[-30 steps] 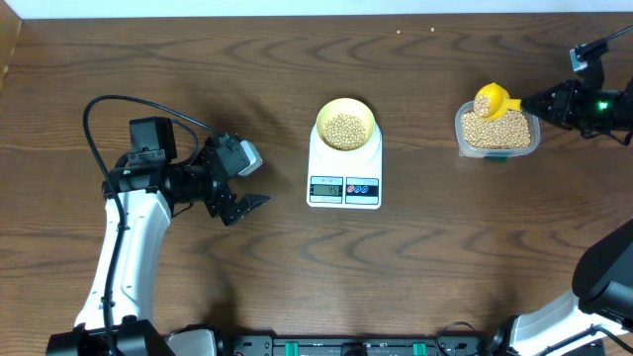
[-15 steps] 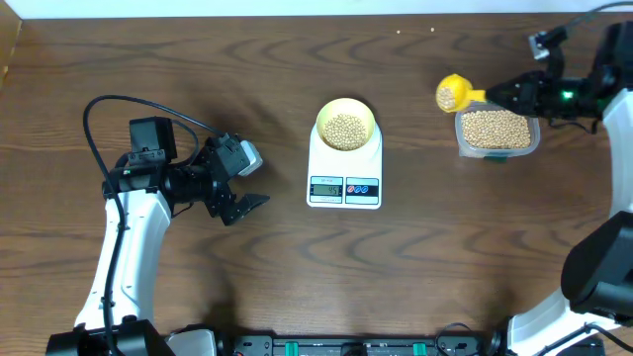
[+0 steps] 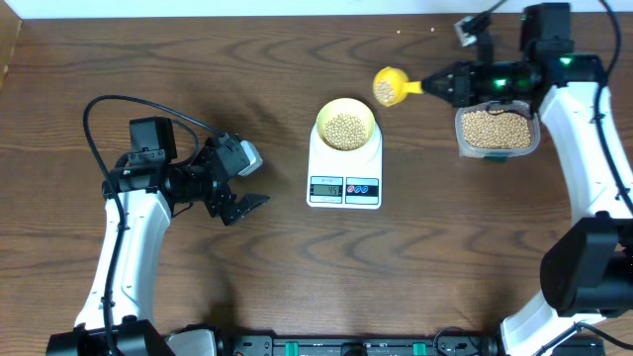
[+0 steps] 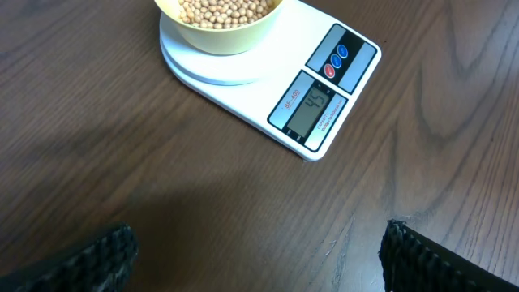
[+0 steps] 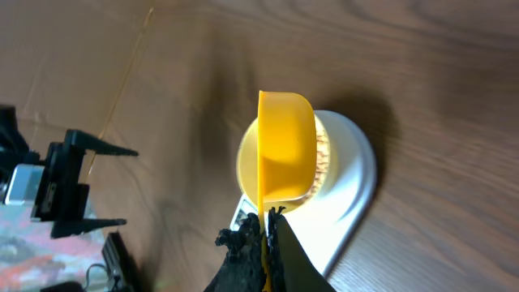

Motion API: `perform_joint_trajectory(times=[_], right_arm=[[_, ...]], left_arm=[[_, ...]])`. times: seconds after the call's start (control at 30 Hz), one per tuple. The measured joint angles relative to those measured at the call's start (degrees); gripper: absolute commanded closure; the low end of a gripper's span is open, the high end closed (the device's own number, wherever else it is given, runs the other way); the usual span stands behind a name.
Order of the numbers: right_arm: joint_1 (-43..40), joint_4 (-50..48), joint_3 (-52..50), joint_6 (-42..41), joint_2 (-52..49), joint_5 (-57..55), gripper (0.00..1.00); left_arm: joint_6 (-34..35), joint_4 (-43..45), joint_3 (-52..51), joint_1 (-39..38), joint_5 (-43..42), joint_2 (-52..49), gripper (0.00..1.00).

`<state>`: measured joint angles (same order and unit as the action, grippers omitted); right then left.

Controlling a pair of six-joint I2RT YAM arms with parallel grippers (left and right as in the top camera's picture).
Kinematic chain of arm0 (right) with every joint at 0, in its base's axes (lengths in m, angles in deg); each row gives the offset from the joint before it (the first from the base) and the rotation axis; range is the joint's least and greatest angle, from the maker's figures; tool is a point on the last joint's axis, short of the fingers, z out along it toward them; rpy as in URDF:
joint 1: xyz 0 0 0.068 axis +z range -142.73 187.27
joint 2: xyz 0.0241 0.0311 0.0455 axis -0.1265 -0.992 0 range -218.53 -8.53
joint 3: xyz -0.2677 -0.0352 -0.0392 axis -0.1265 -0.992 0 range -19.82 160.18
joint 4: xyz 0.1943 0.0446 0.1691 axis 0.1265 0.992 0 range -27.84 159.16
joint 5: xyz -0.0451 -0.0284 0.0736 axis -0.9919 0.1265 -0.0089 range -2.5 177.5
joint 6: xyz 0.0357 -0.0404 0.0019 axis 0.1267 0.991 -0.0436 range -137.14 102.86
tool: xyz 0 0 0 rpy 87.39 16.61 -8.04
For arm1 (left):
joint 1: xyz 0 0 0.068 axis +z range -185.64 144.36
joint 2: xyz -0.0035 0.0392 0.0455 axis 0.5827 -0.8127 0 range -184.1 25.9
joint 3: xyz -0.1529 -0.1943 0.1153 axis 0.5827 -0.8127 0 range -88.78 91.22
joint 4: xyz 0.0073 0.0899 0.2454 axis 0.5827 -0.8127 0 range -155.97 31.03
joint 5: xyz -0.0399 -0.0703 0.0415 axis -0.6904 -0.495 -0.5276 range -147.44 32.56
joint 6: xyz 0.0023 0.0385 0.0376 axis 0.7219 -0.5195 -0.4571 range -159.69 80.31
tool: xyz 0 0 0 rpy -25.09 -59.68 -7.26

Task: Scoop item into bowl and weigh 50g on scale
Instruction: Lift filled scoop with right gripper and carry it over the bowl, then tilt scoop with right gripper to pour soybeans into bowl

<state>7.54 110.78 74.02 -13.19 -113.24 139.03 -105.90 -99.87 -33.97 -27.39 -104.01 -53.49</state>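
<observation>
- Holding the yellow scoop (image 3: 388, 86) by its thin handle, the right tool (image 3: 431, 85) is pinched tight on it; the scoop is up in the air with some beans inside
- From above, the scoop is between the clear tub (image 3: 460, 136) and the bowl (image 3: 320, 121), just beside the bowl's far right edge; it does not touch either one
- From the right wrist, the scoop (image 5: 285, 146) shows its round back and covers part of the bowl (image 5: 245, 162); the tool (image 5: 266, 240) is squeezed on the handle
- The bowl sits on the round plate of the white scale (image 3: 344, 188), in the middle of the brown table (image 3: 475, 267); it is partly full of beans (image 3: 344, 130)
- The tub is on the right and holds many more beans
- The scale's screen (image 4: 308, 109) seems to read 45
- The left tool (image 3: 259, 184) is to the left of the scale, well apart from it; its fingers (image 4: 89, 259) are spread wide and hold nothing
</observation>
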Motion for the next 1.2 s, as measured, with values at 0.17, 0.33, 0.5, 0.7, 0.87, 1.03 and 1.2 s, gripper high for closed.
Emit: perform_joint_trajectory(times=[0.17, 0.33, 0.5, 0.7, 0.87, 1.03, 1.2], right_arm=[[3.3, -0.1, 0.0, -0.2, 0.0, -1.2, 0.99], [6.6, -0.2, 0.0, -0.4, 0.0, -3.8, 0.99], [8.9, -0.7, 0.0, -0.2, 0.0, -7.3, 0.99], [13.0, -0.7, 0.0, 2.4, 0.0, -12.9, 0.99], [15.3, -0.9, 0.0, 5.6, 0.0, -15.4, 0.99], [15.8, -1.2, 0.0, 7.7, 0.0, -18.0, 0.99], [16.0, -1.4, 0.0, 11.4, 0.0, -19.0, 0.99]], left_arm=[[0.0, 0.0, 0.0, 0.0, 0.0, 0.0, 0.03], [0.0, 0.0, 0.0, 0.0, 0.0, 0.0, 0.02], [0.0, 0.0, 0.0, 0.0, 0.0, 0.0, 0.02], [0.0, 0.0, 0.0, 0.0, 0.0, 0.0, 0.02], [0.0, 0.0, 0.0, 0.0, 0.0, 0.0, 0.02], [0.0, 0.0, 0.0, 0.0, 0.0, 0.0, 0.02], [0.0, 0.0, 0.0, 0.0, 0.0, 0.0, 0.03]])
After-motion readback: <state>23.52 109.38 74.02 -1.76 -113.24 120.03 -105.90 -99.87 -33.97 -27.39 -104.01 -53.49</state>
